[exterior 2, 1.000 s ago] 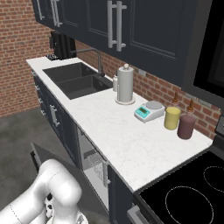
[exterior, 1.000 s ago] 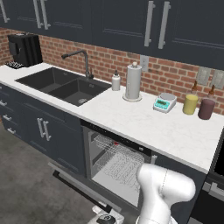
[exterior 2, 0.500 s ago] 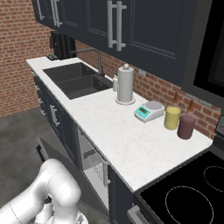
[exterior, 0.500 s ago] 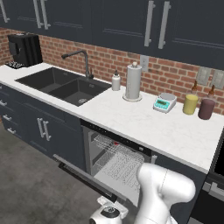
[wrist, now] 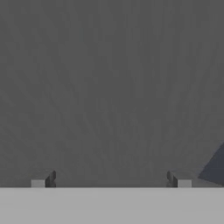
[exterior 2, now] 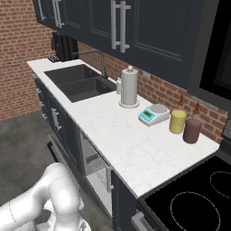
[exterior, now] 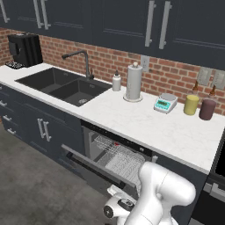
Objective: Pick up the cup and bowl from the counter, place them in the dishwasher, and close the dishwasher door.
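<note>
pincer: gripper (wrist: 111, 180) down low in front of the dishwasher, facing a plain dark grey surface; tips spread as wide as they go, nothing between them, nothing held
fingertips: two small dark tips (wrist: 43, 180) far apart at the bottom of the hand view, flat grey beyond them, darker wedge off to one side
arm: white arm (exterior: 160, 193) bent down low, wrist well below the counter edge
dishwasher: dishwasher (exterior: 115, 157) just behind and above the pincer, under the counter, white wire rack showing inside
dishwasher door: dishwasher door (exterior: 94, 169) partly open, tilted out toward the room, its top edge right by the wrist, to the sink side of it; cannot tell if the pincer touches it
cup: small red spot (exterior: 117, 143) on the rack, above and behind the pincer; too small to be sure it is the cup
bowl: cannot tell where it is
counter: white marbled counter (exterior: 145, 125) well above the pincer, running off to both sides
sink: dark double sink (exterior: 63, 83) up and far off to the door side of the pincer, tap (exterior: 82, 61) behind it
paper towel: white roll on stand (exterior: 134, 81) above the pincer at the back of the counter, small white bottle (exterior: 116, 81) just beside it
scale: small teal-faced scale (exterior: 165, 103) above, toward the stove side
jars: yellow jar (exterior: 191, 104) and maroon jar (exterior: 207, 109) side by side, near the brick wall, further to the stove side
stovetop: black stovetop (exterior 2: 194, 196) at the counter's end, well apart from the pincer
coffee machine: black machine (exterior: 25, 49) at the far end beyond the sink
</note>
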